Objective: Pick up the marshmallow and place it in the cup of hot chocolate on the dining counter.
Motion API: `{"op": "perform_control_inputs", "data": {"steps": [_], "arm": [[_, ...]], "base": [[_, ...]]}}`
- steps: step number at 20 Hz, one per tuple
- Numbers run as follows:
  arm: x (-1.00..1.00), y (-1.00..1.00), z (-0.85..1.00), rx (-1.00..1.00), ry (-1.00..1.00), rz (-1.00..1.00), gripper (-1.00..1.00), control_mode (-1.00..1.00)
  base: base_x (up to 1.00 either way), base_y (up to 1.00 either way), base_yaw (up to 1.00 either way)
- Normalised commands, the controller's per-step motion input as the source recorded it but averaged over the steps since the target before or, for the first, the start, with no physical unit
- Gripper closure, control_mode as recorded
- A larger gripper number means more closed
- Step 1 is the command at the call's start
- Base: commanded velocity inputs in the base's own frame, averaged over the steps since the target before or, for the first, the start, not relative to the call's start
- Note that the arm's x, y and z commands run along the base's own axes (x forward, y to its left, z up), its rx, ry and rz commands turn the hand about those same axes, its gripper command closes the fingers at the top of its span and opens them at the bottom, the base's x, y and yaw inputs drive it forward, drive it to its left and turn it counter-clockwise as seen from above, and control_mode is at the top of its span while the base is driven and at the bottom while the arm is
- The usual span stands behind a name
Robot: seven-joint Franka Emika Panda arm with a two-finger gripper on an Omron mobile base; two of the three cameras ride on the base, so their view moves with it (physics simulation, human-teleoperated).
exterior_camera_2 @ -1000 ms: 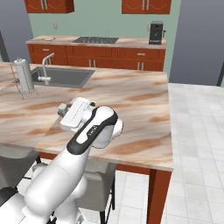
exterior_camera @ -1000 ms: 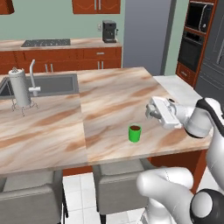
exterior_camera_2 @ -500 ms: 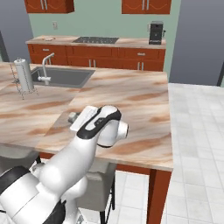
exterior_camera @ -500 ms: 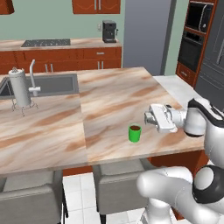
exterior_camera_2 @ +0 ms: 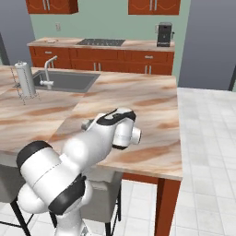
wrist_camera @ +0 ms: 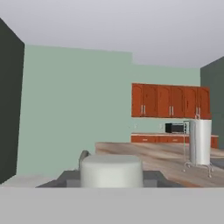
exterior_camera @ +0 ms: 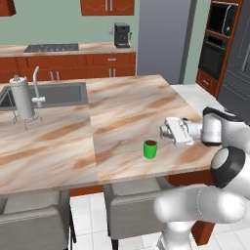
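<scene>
Currently marshmallow point(wrist_camera: 111, 169) sits between the two dark fingertips point(wrist_camera: 70, 178) in the hand view: a pale, rounded block, pinched from both sides, so jaws closed on it. In the left base view it is too small to make out at the gripper point(exterior_camera: 165, 131).

Gripper is held roughly level over the dining counter point(exterior_camera: 122, 105), fingers pointing toward the sink side, clear of the stone top. Hand view looks flat across the counter, not down.

Cup of hot chocolate point(exterior_camera: 150, 149) stands upright on the counter near the front edge, brown liquid visible inside. Gripper is near it, to its right and a little further back in the left base view, not over the rim. Cup is not touched.

White arm point(exterior_camera_2: 99, 138) bends across the near counter edge in the right base view and hides the cup there.

Silver canister point(exterior_camera: 22, 99) on thin legs stands well apart at the far left of the counter, just beside the sink point(exterior_camera: 58, 93) and faucet point(exterior_camera: 36, 87). Coffee machine point(exterior_camera: 121, 34) and cooktop point(exterior_camera: 51, 47) are on the back counter. Two grey stools point(exterior_camera: 132, 205) sit under the front edge.
</scene>
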Motion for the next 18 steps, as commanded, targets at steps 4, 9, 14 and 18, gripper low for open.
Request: {"op": "perform_control_inputs", "data": {"steps": [4, 9, 14, 18], "arm": [[0.21, 0.00, -0.43, -0.08, -0.03, 0.08, 1.00, -1.00], [0.31, 0.00, -0.45, -0.03, 0.00, 0.07, 1.00, -1.00], [0.46, 0.10, -0.35, 0.00, 0.00, 0.01, 1.00, -1.00], [0.34, 0.04, -0.27, 0.00, 0.00, 0.00, 1.00, -1.00]], "base": [[0.00, 0.00, 0.00], [0.00, 0.00, 0.00], [0.00, 0.00, 0.00], [0.00, 0.00, 0.00]]}}
